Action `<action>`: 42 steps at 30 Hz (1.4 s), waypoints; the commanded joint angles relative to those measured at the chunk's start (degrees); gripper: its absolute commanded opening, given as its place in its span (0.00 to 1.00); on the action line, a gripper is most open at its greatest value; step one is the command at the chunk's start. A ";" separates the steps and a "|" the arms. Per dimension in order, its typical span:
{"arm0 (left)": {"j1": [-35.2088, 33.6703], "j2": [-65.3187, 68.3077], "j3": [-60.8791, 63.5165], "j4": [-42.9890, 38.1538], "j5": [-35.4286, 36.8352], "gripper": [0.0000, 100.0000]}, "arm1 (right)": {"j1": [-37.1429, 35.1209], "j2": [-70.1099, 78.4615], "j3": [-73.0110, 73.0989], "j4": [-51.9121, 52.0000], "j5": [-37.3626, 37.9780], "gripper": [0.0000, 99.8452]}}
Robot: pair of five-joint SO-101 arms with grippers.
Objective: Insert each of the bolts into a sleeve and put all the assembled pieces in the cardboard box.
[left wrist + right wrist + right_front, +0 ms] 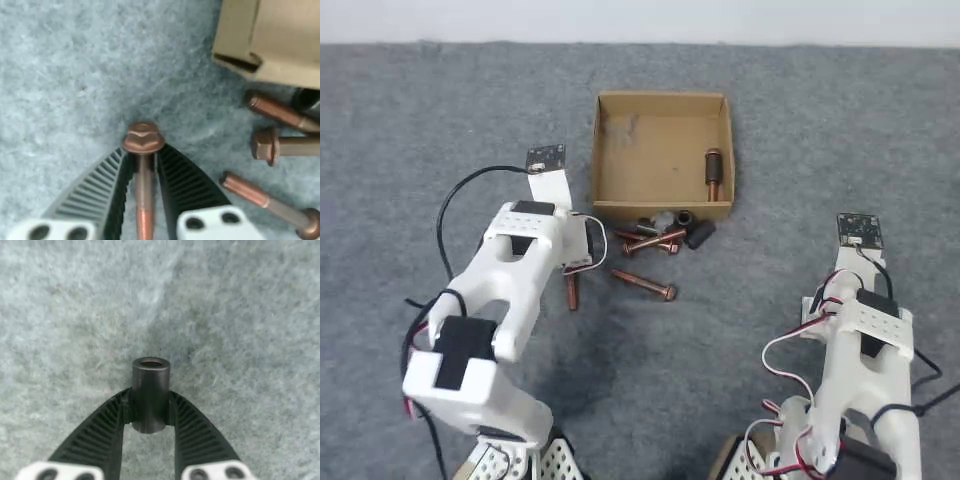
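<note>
Copper bolt (pixel 144 175) gripped lengthwise in left tool (pixel 143 152).

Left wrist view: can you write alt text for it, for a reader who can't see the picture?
The left gripper is shut on a copper bolt, its hex head sticking out past the jaws, with grey carpet behind. Three more bolts lie loose on the carpet nearby, close to a corner of the cardboard box.

A grey fuzzy mat (pixel 420 110) stretches back to a pale wall (pixel 640 18) along its far edge
</note>
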 commanded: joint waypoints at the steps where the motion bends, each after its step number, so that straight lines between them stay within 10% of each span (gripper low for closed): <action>1: -0.35 0.53 -1.89 0.18 -1.32 0.01 | -0.22 -2.33 -0.44 -0.40 0.79 0.01; 22: -0.35 -14.42 9.98 -2.81 -9.14 0.01 | -8.57 -2.95 -0.62 -6.90 0.26 0.01; 42: -0.79 -14.95 11.21 -2.73 -9.14 0.01 | -25.36 -2.24 -0.70 -60.70 0.35 0.01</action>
